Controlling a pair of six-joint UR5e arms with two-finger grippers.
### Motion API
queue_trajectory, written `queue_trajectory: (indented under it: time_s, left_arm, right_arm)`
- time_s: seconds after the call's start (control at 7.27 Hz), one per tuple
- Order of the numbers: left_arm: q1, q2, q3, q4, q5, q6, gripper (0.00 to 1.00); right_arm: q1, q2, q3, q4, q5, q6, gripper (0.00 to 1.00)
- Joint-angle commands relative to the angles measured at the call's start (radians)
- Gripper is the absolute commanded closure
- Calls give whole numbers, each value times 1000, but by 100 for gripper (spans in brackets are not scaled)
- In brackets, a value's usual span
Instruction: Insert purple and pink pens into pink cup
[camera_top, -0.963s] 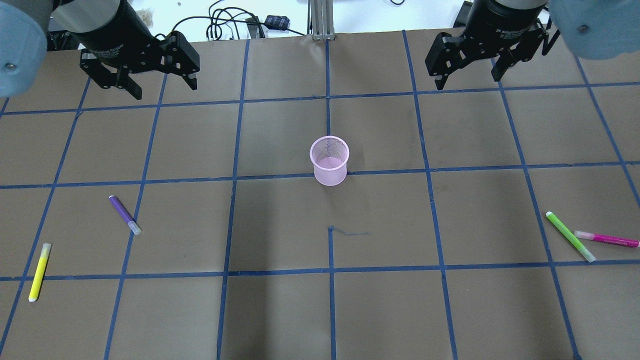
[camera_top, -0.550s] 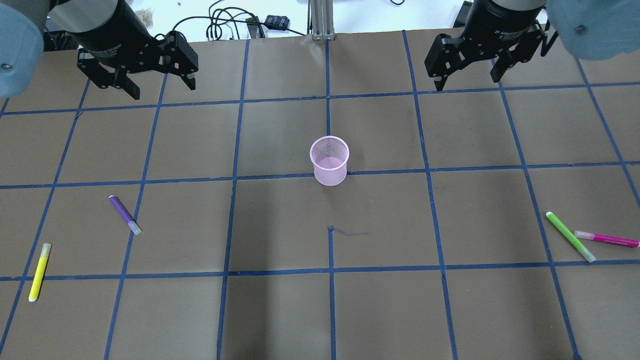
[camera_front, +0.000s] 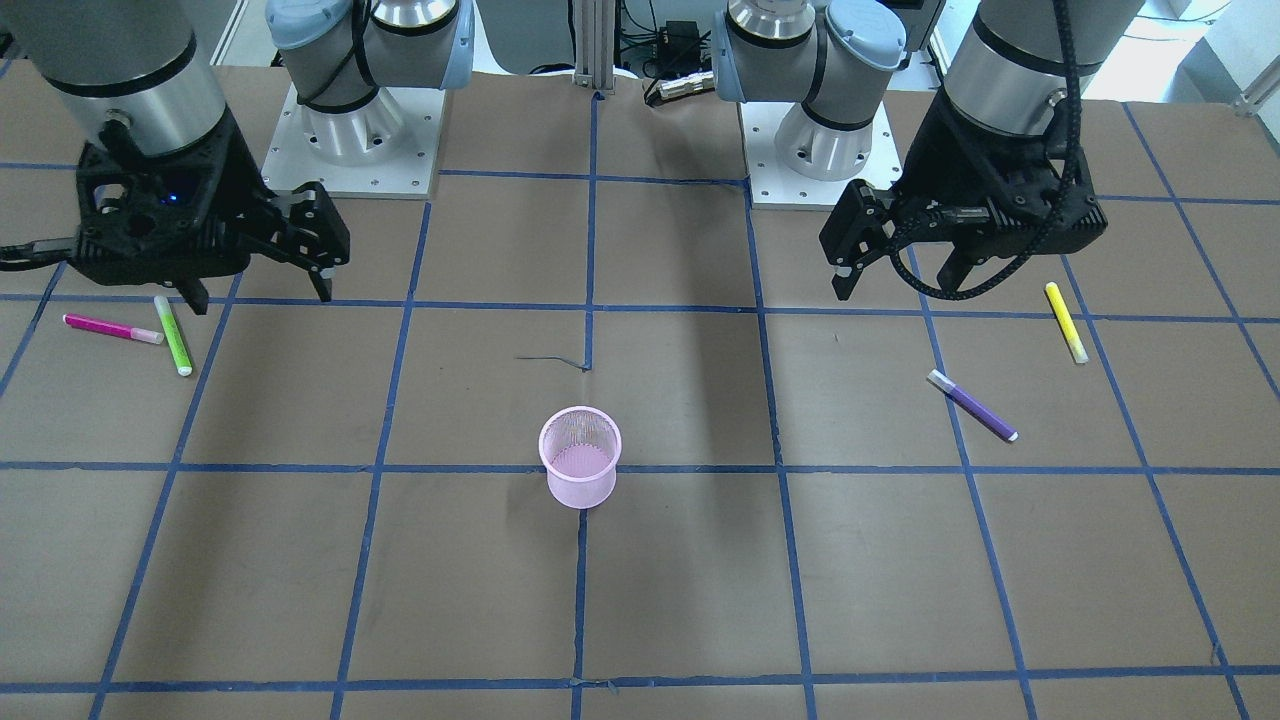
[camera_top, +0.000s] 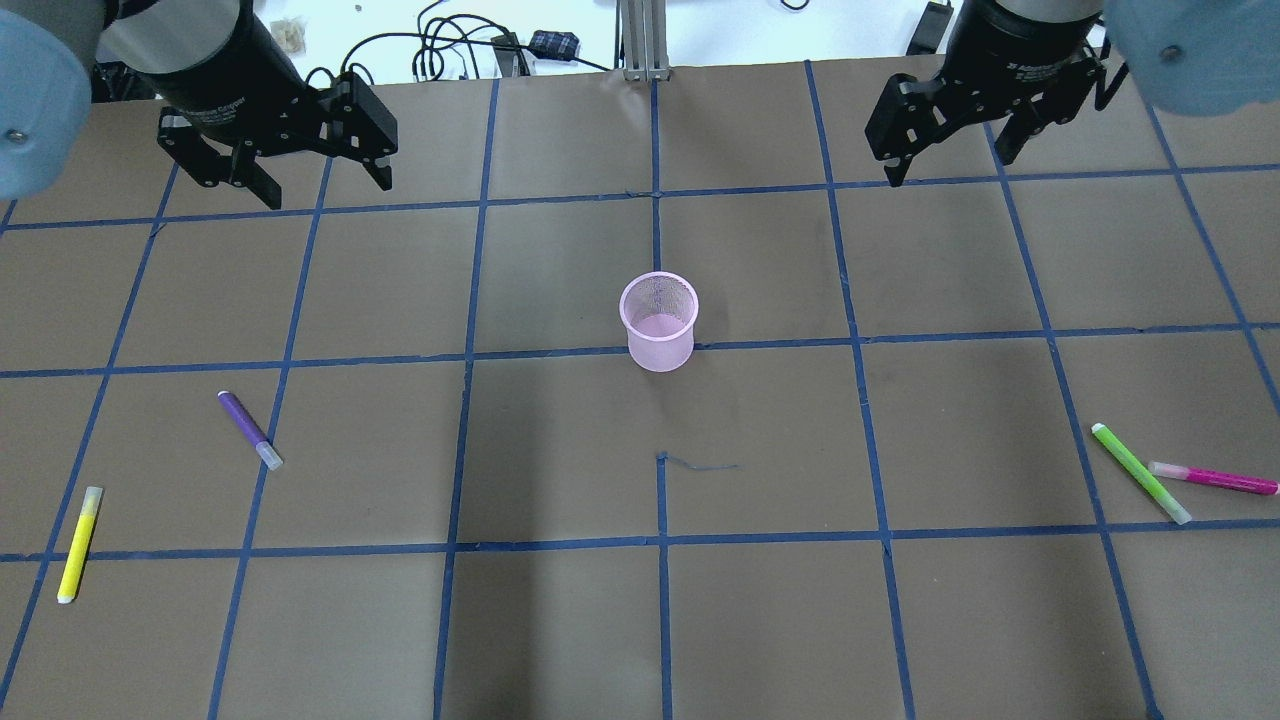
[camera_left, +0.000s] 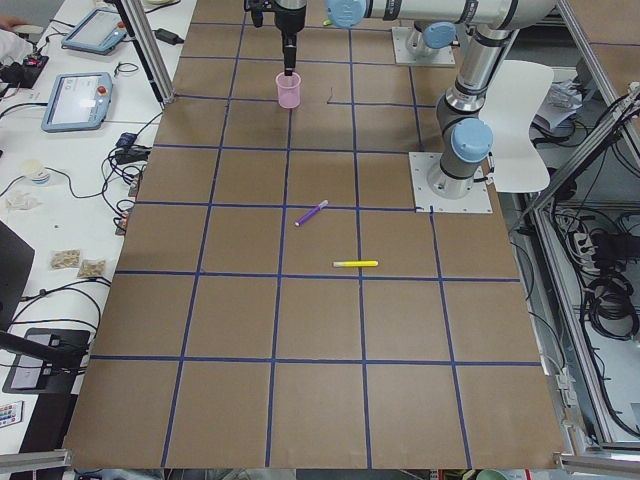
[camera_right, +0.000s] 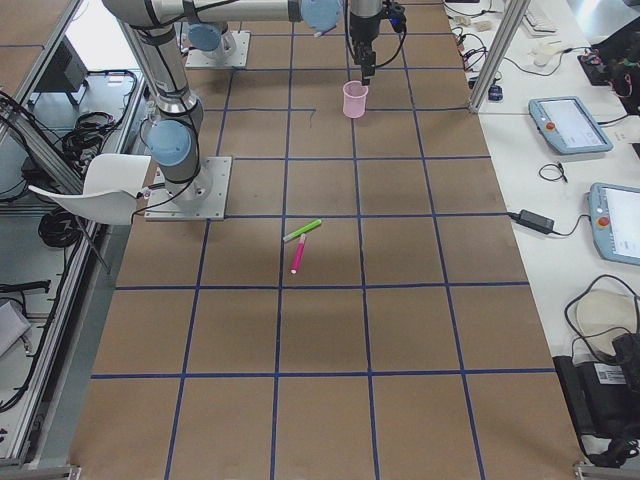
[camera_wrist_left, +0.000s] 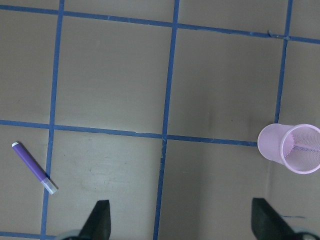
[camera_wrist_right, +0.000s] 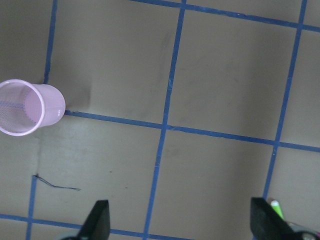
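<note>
Pink cup stands upright at the middle of the table, on a blue grid line.

Front-facing view: purple pen lies flat on the robot's left side, with a yellow pen near it toward the table's end. Pink pen lies flat on the robot's right side, its tip just beside a green pen; touching or not, cannot tell. Left gripper and right gripper hang above the table, fingers spread wide. The right gripper's body does not quite cover the green pen's upper end here.

Overhead view: green pen shows whole. Both grippers sit toward the far edge, well apart from cup and pens. Cables lie beyond that edge.

Left wrist view: purple pen at lower left, cup at right edge, mesh wall visible inside. Two fingertips at the bottom, far apart.

Right wrist view: cup at left edge; only the green pen's tip shows, lower right. Fingertips far apart.

Exterior left: purple and yellow pens, cup far off, tablets on a side bench.

Exterior right: green and pink pens, cup far off.
</note>
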Motion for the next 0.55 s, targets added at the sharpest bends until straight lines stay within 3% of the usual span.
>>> queue_trajectory:
  time_s: [0.0, 0.14, 0.41]
  left_arm:
    - [56, 1, -2, -69, -6, 0, 0]
    - [140, -8, -9, -100, -18, 0, 0]
    - [308, -45, -46, -135, -155, 11, 0]
  right_arm:
    - [-178, -19, 13, 31, -35, -452, 0]
    - [-269, -39, 16, 71, -30, -629, 0]
    - [-461, -44, 22, 76, -33, -928, 2]
